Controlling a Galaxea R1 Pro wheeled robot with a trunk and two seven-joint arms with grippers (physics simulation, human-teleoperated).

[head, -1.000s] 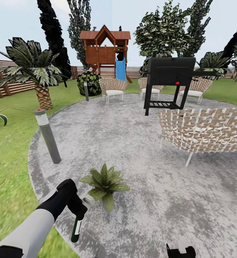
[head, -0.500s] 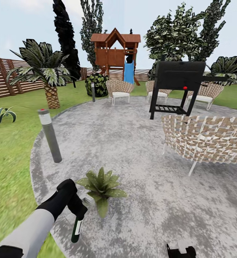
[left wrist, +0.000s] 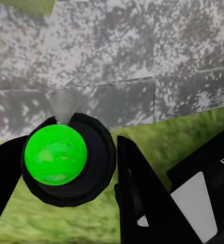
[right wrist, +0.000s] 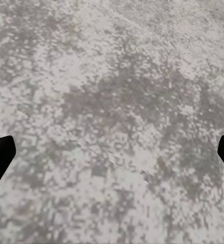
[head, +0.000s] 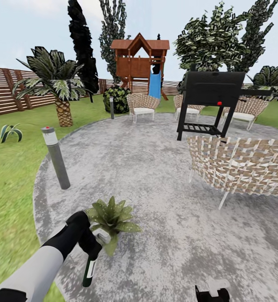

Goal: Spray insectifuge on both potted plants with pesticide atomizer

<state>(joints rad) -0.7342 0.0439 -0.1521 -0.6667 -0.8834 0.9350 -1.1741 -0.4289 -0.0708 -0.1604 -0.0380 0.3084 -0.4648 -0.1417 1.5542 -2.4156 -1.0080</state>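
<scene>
While the left end effector (head: 90, 245) grips the pesticide atomizer (head: 88, 270) beside one potted plant (head: 110, 217), spraying seems unfinished; right end effector (right wrist: 112, 155) gapes

Round patio (head: 156, 167): mottled grey stone, rough, matt. Lawn (head: 9, 201): grass, matt. Fence (head: 4, 90): brown wooden slats. Playhouse (head: 139, 63): reddish wood; slide (head: 154, 86) smooth blue plastic look. Chairs (head: 239, 165): woven wicker, pale seat cushions. Grill (head: 212, 90): matt black metal. Bollard light (head: 56, 158): smooth grey metal. Pesticide atomizer (head: 88, 268): dark glossy bottle, pale label. Left claw (head: 90, 247): matt black plastic. Green ball (left wrist: 56, 154): glossy.
</scene>
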